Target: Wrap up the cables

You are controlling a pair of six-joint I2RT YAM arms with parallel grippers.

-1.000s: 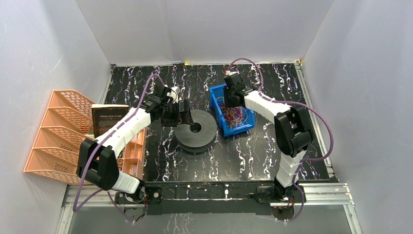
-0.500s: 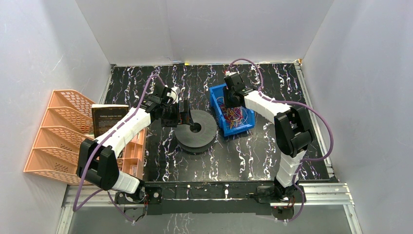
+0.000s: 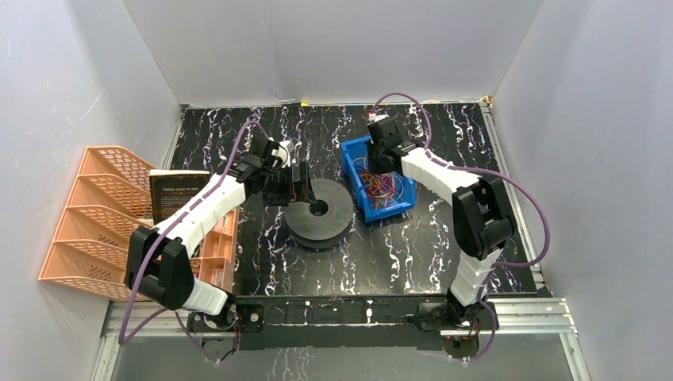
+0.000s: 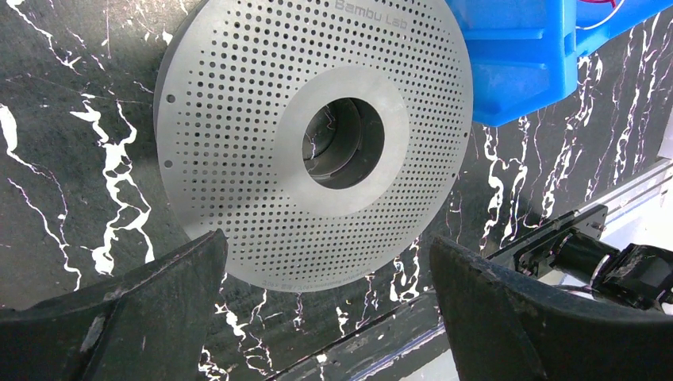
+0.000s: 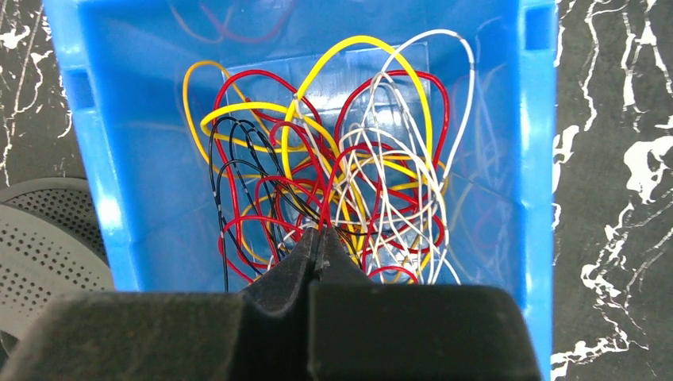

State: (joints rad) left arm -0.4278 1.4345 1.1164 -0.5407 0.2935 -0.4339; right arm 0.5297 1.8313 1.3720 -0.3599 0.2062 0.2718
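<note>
Tangled cables [image 5: 349, 182] fill the blue bin [image 5: 87, 159] just right of the table's [image 3: 397, 246] middle. The right gripper [image 5: 321, 238] pinches a red strand; lifting could drag out the whole snarl. The left gripper [image 4: 325, 242] gapes over the perforated spool [image 4: 238, 119].

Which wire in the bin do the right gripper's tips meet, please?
A red wire: it alone runs down into the right gripper's shut tips; the other colours seem to loop past them.
</note>
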